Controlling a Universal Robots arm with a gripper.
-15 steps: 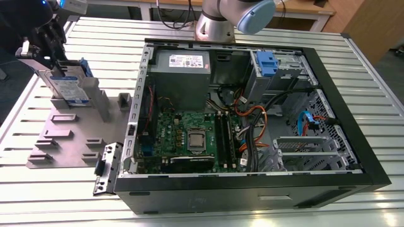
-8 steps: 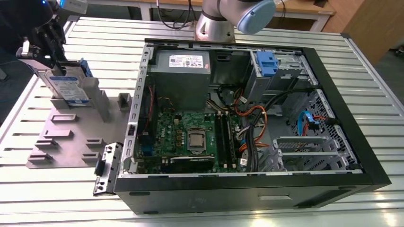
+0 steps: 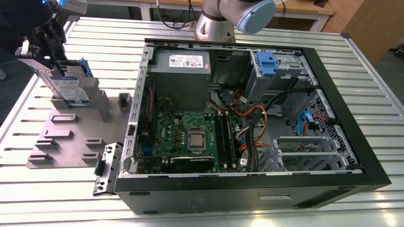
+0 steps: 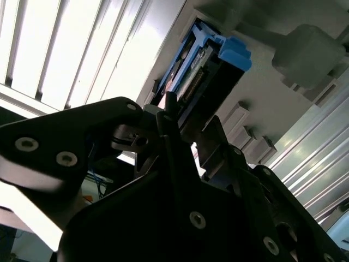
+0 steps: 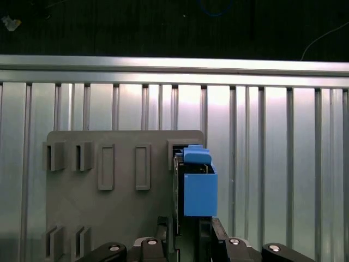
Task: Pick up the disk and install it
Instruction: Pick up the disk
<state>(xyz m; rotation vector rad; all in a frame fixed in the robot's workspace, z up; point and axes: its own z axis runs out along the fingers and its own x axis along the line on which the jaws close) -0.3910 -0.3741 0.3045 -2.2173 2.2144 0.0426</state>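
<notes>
Gripper (image 5: 187,222) is down on the disk (image 5: 199,185), straddling its upper end. I can't tell whether it's clamped or just around it. The disk stands on edge directly under the tool, blue rail showing, with its lower end in a slot at the corner of the grey fixture plate (image 5: 109,213). The plate lies on the slatted aluminium table (image 3: 63,189). The open computer case (image 3: 252,118) sits beside the plate, well away from the tool, and the blue-tabbed drive cage (image 3: 266,64) is at the case's far side.

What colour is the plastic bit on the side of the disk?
Bright blue. The plastic rail on the disk shows best in the first wrist view.
</notes>
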